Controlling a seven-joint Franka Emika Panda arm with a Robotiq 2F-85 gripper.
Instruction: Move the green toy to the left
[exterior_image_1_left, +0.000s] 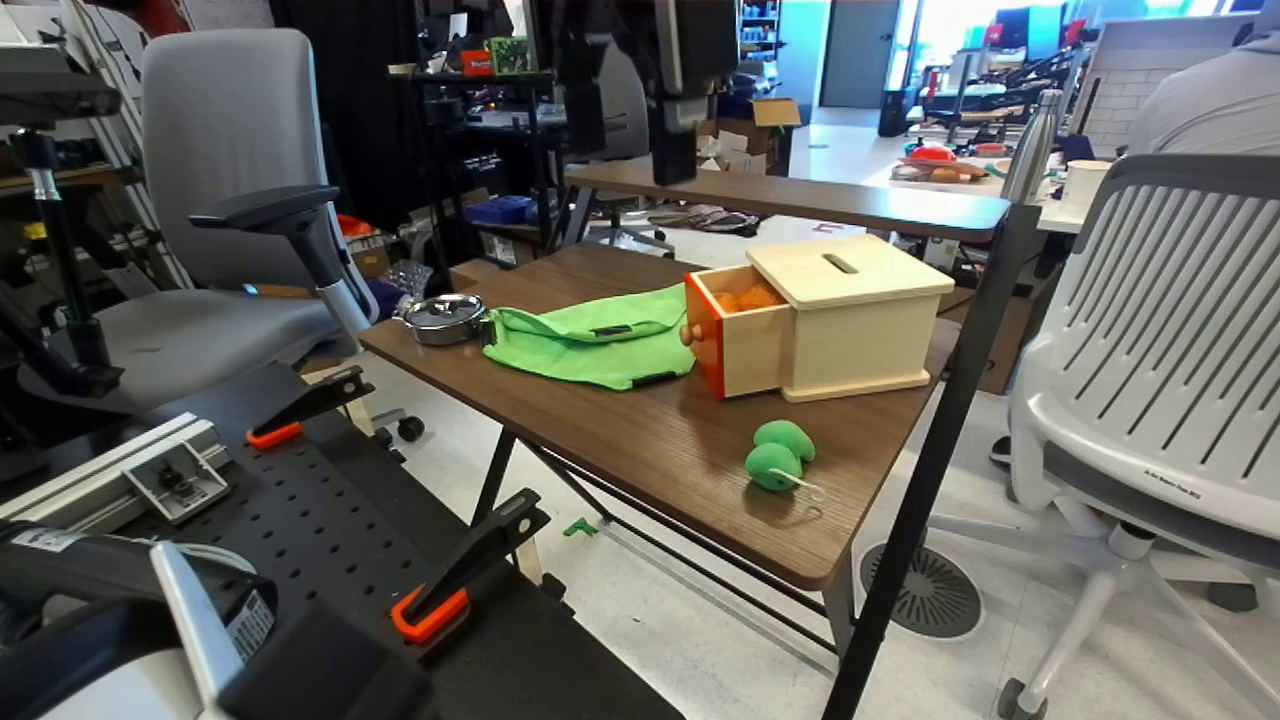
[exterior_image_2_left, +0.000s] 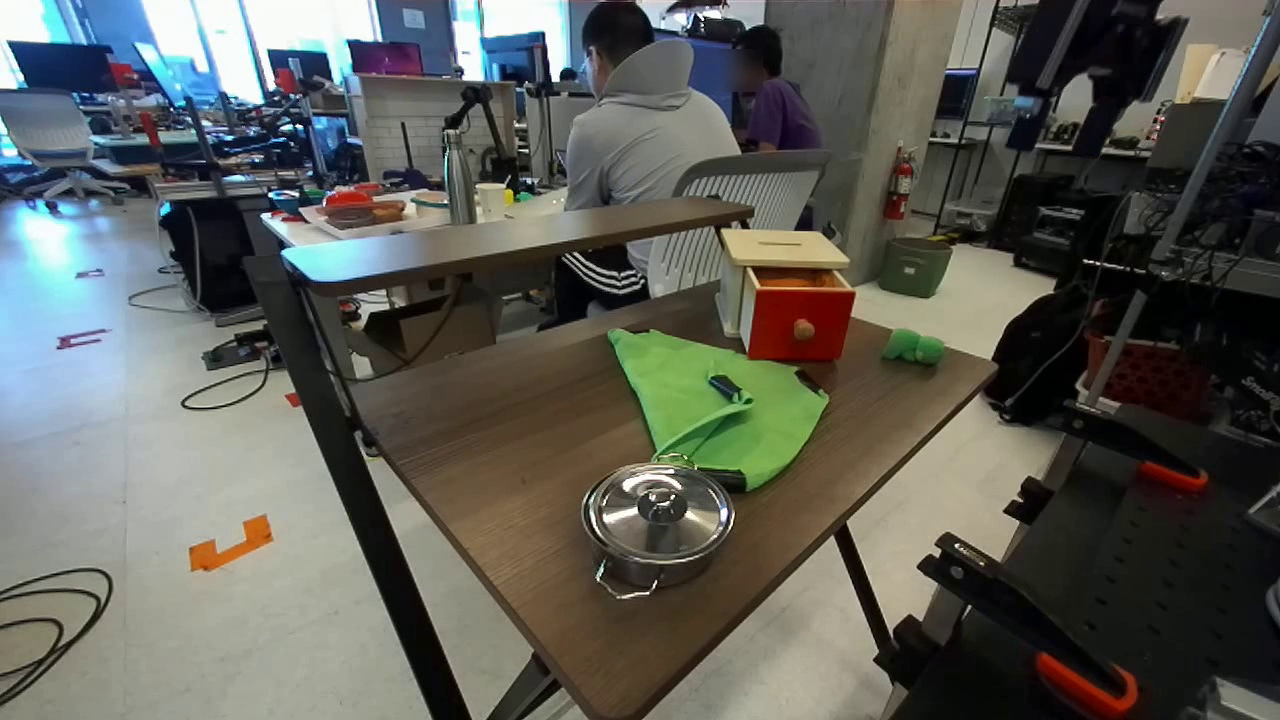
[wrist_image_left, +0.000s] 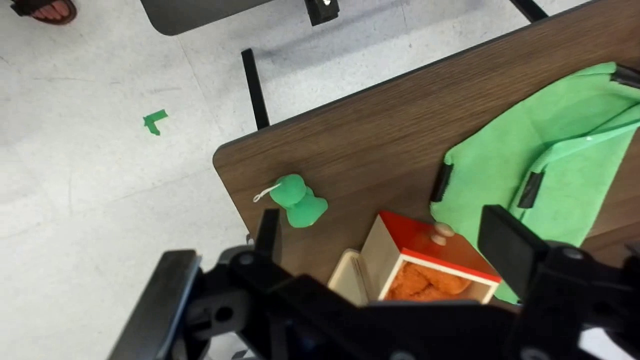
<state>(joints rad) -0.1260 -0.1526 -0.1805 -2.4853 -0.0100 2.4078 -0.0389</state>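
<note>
The green toy is small, lumpy and bright green with a white string loop. It lies on the brown table near a corner, in front of the wooden box. It also shows in an exterior view and in the wrist view, near the left fingertip's image. My gripper is open and empty, high above the table. It also shows at the upper right of an exterior view. In the wrist view its fingers are wide apart, with the box's drawer showing between them.
The wooden box has a red-fronted drawer pulled open, with orange stuff inside. A flat light-green cloth lies beside it. A lidded metal pot stands at the far end. A raised shelf runs along one side.
</note>
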